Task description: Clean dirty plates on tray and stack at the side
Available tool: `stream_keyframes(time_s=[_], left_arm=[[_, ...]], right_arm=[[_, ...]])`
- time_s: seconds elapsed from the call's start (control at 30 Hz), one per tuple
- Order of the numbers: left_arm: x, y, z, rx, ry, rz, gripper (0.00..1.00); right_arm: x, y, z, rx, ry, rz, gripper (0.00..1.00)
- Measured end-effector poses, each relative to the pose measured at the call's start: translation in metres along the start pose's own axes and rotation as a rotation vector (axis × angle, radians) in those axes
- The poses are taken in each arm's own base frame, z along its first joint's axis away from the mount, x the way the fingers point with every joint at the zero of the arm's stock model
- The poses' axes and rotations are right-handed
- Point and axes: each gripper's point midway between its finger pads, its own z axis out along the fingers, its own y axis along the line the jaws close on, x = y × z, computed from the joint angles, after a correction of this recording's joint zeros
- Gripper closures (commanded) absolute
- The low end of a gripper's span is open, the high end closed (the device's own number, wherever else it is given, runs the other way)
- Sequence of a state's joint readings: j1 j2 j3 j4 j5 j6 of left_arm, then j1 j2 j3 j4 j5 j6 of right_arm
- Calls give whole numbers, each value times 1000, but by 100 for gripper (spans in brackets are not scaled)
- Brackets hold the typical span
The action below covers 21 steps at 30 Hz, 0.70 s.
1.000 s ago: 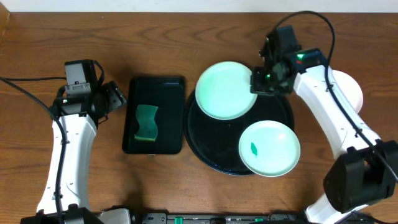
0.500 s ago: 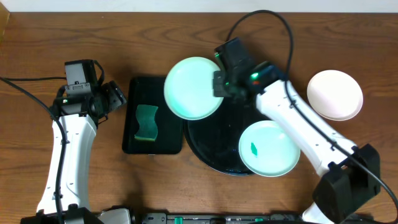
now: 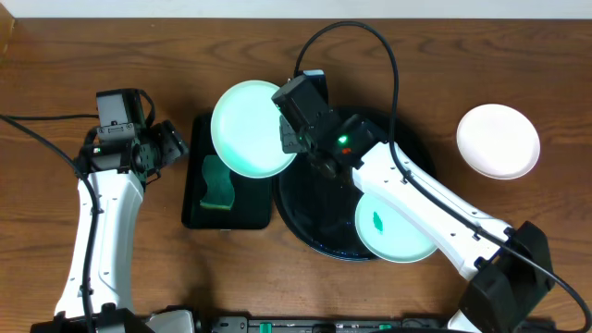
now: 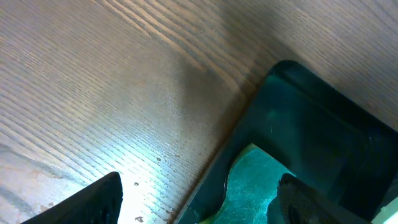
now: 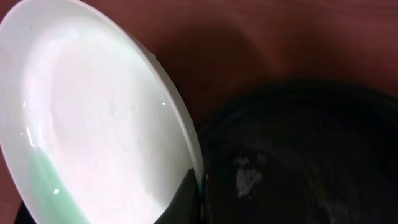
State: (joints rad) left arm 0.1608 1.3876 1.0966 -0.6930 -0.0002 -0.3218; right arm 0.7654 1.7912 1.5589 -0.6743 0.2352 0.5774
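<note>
My right gripper (image 3: 289, 139) is shut on the rim of a pale mint green plate (image 3: 248, 128) and holds it in the air over the right part of the small rectangular tray and the left rim of the large round black tray (image 3: 305, 217). In the right wrist view the plate (image 5: 106, 124) fills the left, pinched at its edge (image 5: 198, 186). A second mint plate (image 3: 407, 227) with a green smear lies on the round tray's front right. A white plate (image 3: 498, 141) rests on the wood at the right. My left gripper (image 4: 199, 199) is open over the rectangular tray's left edge.
A rectangular black tray (image 3: 199, 208) holds a green sponge (image 3: 218, 185), partly covered by the held plate. The sponge (image 4: 249, 186) also shows between my left fingers in the left wrist view. Bare wood tabletop (image 3: 55, 55) lies at the left and back.
My right gripper has carried the mint plate leftward, from over the round tray's back to above the rectangular tray's right side. The left arm has not moved.
</note>
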Motion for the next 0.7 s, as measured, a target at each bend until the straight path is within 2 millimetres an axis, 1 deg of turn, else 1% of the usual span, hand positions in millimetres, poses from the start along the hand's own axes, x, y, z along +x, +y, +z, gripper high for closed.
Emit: stream_keyframes(time_s=[0.13,0.33,0.4,0.5,0.6,0.7], left_arm=[[0,0,0,0,0,0,20],[0,0,0,0,0,0,20],[0,0,0,0,0,0,20],[0,0,0,0,0,0,20],[0,0,0,0,0,0,20],[0,0,0,0,0,0,20]], right_arm=[[1,1,13,9,-4,0,99],[10,7,54,13,1,-1,99],[12,9,63,13,1,-2,99],[15,13,72,11,-2,-9,99],[18,15,75,21,-6,-26,99],[12,18,75,25,-42,-52,99]])
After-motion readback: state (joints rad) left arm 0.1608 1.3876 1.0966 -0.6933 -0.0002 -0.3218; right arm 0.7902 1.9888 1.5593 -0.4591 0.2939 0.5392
